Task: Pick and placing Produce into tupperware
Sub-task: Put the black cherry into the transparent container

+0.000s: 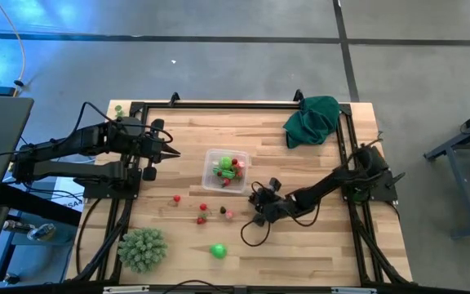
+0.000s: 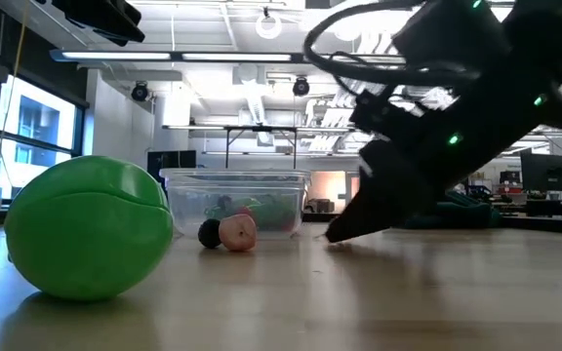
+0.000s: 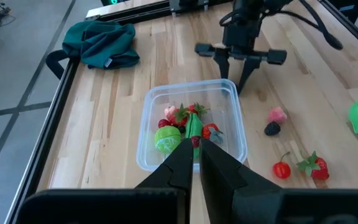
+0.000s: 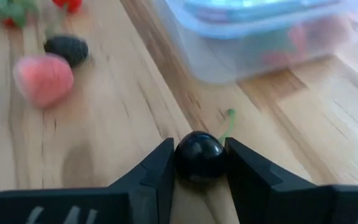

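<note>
The right gripper [image 4: 200,163] has its two dark fingers [image 4: 156,171] closed narrowly on a small dark cherry [image 4: 199,158] with a thin green stem, pressed low against the wooden tabletop [image 1: 317,245], near the middle and a little toward its right edge. In the low view the gripper's tip touches the wood just beside the tupperware [image 2: 232,200]. The left gripper [image 3: 196,163] is fully shut and holds nothing; it hangs above the tabletop on the tupperware's left side.

The tupperware [image 1: 226,170] stands near the tabletop's centre, clear-walled and lidless. It holds a lime-green round piece [image 3: 166,138], several red pieces [image 3: 182,116] with green leaves, and a long green piece [image 3: 193,126]; through the walls they overlap too much to count.

Loose produce lies on the tabletop toward the front edge from the tupperware: a pink piece [image 4: 42,79] touching a dark berry [image 4: 66,48], a red cherry [image 3: 281,169] and a strawberry [image 3: 316,167] side by side, another small red piece [image 1: 176,198] farther left, and a bright green fruit [image 1: 218,251] near the front edge. A spiky pale-green ball [image 1: 143,248] sits by the front left corner and a dark green cloth [image 1: 311,119] by the back right corner.

No readable writing shows anywhere. The green fruit is cut off at the left wrist view's edge, and most of the right arm blocks the room in the low view.
</note>
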Action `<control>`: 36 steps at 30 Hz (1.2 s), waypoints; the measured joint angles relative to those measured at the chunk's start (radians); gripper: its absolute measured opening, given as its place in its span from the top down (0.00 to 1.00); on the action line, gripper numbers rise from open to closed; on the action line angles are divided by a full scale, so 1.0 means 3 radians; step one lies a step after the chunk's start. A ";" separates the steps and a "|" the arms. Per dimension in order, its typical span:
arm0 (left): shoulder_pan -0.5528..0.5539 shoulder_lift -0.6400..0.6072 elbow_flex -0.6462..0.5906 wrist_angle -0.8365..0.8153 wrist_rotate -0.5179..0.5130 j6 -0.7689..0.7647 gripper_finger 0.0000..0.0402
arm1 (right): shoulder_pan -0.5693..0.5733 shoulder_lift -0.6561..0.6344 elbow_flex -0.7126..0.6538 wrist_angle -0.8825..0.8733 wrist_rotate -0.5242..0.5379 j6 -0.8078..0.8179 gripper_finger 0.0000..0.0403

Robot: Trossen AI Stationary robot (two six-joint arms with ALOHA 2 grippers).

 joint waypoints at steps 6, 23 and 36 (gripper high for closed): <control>0.0001 -0.0001 0.0000 0.0000 0.0000 0.0000 0.95 | 0.0108 -0.0435 -0.0005 -0.0638 0.0215 0.0138 0.73; 0.0001 -0.0001 0.0000 -0.0001 0.0000 0.0000 0.95 | -0.0206 -0.1736 -0.0002 -0.0765 0.0341 -0.0968 0.73; 0.0000 -0.0001 0.0000 0.0000 0.0000 0.0000 0.95 | -0.1034 -0.0965 0.1147 -0.1501 -0.1061 -0.1465 0.73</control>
